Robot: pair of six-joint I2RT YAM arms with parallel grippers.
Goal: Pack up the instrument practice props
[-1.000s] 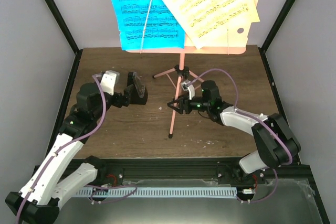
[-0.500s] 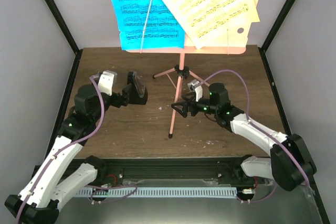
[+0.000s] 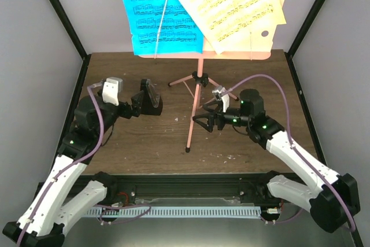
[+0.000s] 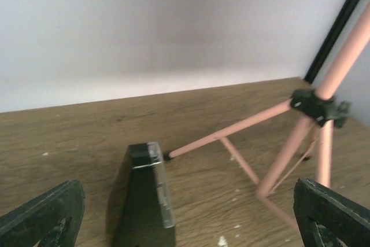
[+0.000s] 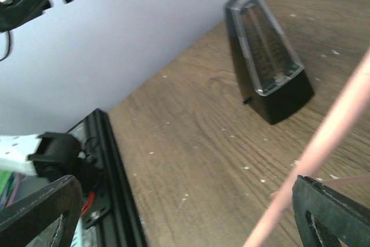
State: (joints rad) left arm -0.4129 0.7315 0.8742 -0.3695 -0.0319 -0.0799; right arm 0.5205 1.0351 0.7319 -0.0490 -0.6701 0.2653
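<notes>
The salmon-pink music stand (image 3: 199,79) stands mid-table on thin tripod legs. A blue sheet-music page (image 3: 156,15) and yellow pages (image 3: 231,4) rest on its desk. The black pyramid metronome (image 3: 151,100) stands left of the stand. My left gripper (image 3: 132,108) is open and empty just left of the metronome (image 4: 141,201), which shows between its fingers (image 4: 40,218). My right gripper (image 3: 202,122) is open at the stand's front leg (image 3: 191,125). In the right wrist view that leg (image 5: 324,154) runs close by one finger (image 5: 335,212), and the metronome (image 5: 266,67) shows beyond.
Grey walls with black corner posts (image 3: 63,21) enclose the wooden table (image 3: 254,73). A black rail (image 3: 185,186) runs along the near edge. The stand's hub (image 4: 312,103) and spread legs take up the middle.
My right gripper has drawn back a little to the right and nearer along the stand's front leg. My left arm has shifted slightly left, and its gripper stays by the metronome.
</notes>
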